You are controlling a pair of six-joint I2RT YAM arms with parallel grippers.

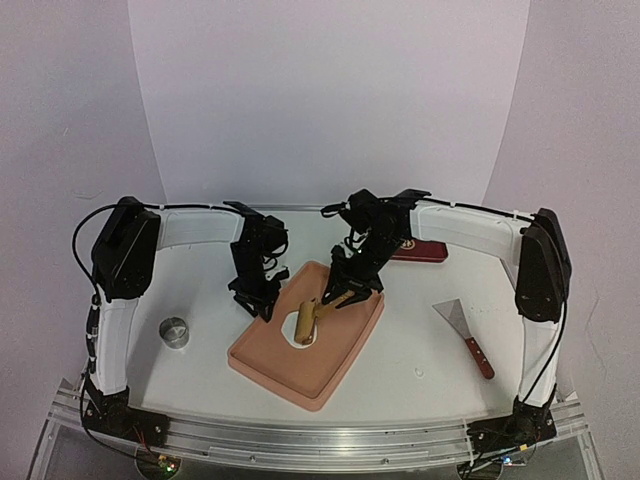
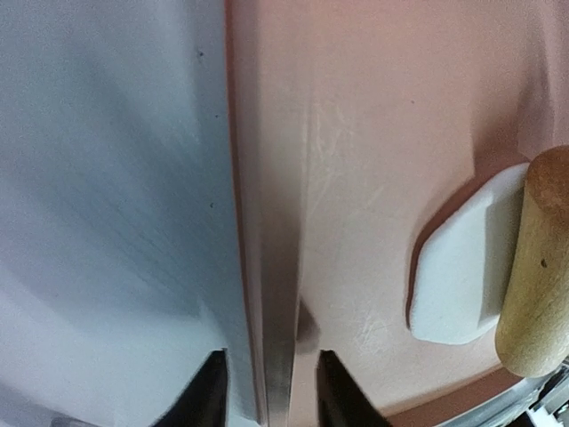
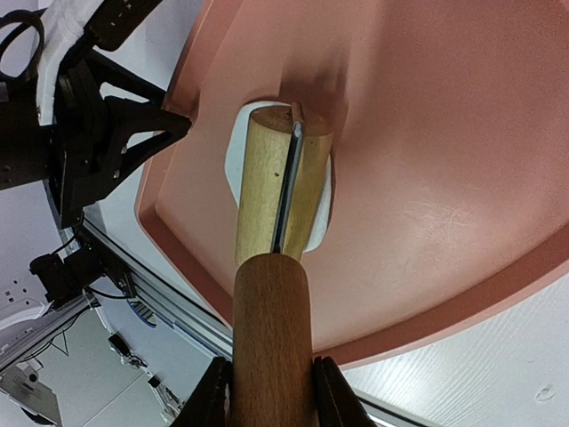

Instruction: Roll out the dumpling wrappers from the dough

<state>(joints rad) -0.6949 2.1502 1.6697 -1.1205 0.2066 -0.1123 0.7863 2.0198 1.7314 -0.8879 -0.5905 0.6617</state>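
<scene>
Right gripper [image 3: 267,391] is clamped on the handle of the rolling pin [image 3: 276,196], fingers tight on both sides. Pin barrel points away from the fingers, down into the pink tray [image 1: 300,375]. The dough [image 2: 458,276], a small flat white piece, sits under the barrel's far end, peeking out either side. Left gripper [image 2: 267,391] straddles the tray rim, one finger per side; can't tell if it's actually pinching. Dough is off to its inner side.
</scene>
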